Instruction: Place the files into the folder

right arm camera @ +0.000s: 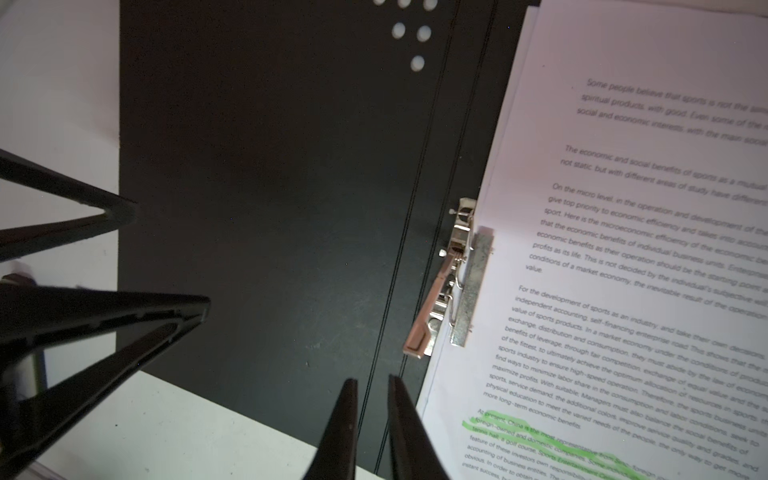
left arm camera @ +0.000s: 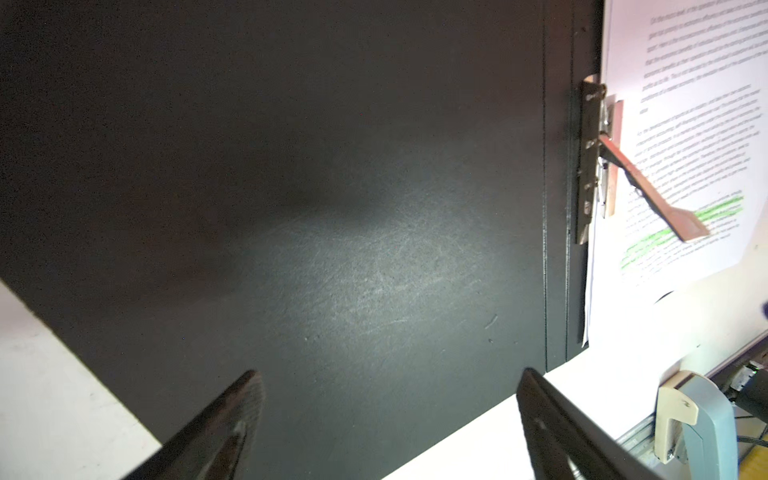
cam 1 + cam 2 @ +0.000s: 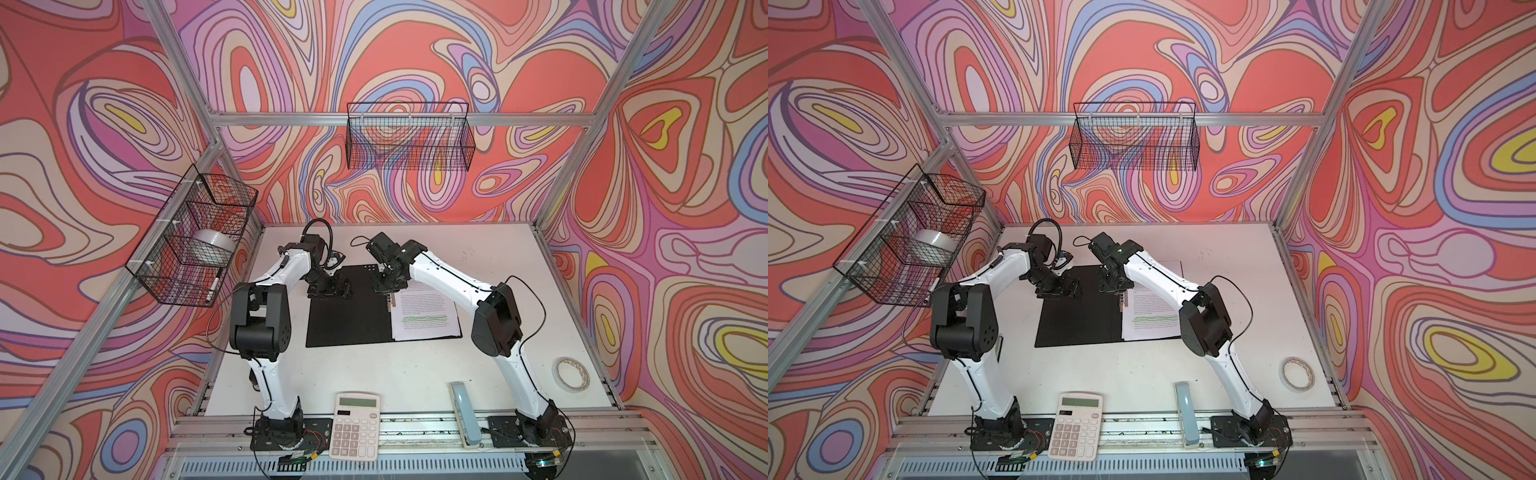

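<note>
Both grippers hover over the open folder (image 3: 349, 316) holding nothing: left gripper (image 2: 386, 415) spread wide, right gripper (image 1: 372, 399) nearly closed beside the files (image 3: 424, 311).

The folder (image 3: 349, 311) lies open mid-worktop (image 3: 374, 374); the files (image 3: 424, 311) rest on its right half, my grippers above its far edge.

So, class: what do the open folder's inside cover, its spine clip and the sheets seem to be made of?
Folder: probably matte black card or plastic, faintly scuffed. Clip: metal, shiny and silvery. Sheets: thin white printed paper with green highlighter.
</note>
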### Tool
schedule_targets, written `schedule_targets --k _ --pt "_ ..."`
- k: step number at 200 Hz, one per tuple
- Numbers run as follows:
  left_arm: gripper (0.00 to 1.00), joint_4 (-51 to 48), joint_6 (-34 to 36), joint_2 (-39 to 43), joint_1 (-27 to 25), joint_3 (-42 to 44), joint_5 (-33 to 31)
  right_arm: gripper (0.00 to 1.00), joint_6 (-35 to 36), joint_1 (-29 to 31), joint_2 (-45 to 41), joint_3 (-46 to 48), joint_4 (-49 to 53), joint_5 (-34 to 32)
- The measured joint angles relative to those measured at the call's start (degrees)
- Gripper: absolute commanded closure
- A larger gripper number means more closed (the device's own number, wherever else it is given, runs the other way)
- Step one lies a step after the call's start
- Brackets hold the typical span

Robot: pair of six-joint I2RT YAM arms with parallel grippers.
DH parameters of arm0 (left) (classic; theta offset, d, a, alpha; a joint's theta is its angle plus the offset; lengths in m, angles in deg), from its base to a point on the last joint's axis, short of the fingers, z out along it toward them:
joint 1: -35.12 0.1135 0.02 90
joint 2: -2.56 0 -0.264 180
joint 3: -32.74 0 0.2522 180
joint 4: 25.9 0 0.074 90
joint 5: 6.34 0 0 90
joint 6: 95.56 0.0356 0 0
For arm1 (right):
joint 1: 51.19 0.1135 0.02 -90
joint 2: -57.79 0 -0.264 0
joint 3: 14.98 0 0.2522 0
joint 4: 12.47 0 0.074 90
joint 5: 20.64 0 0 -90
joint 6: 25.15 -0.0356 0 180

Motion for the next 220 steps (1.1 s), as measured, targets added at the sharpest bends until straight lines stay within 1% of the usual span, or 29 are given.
schedule_targets --k 34,93,157,220 --pt "0.06 0.0 0.4 0.0 0.0 0.0 1.0 0.86 0.7 0.0 2.2 -3.3 2.5 -2.4" --pt "0.06 0.0 1.3 0.0 0.0 0.0 2.3 0.86 1.7 0.0 4.9 -6.5 5.2 -2.9" --pt "0.07 -0.2 1.2 -1.3 0.0 -0.3 2.7 0.85 2.6 0.3 6.7 -6.6 7.0 -3.2" --pt "0.07 -0.6 1.2 -1.7 0.0 -2.0 2.8 0.86 3.5 0.4 6.8 -7.0 8.2 -3.9"
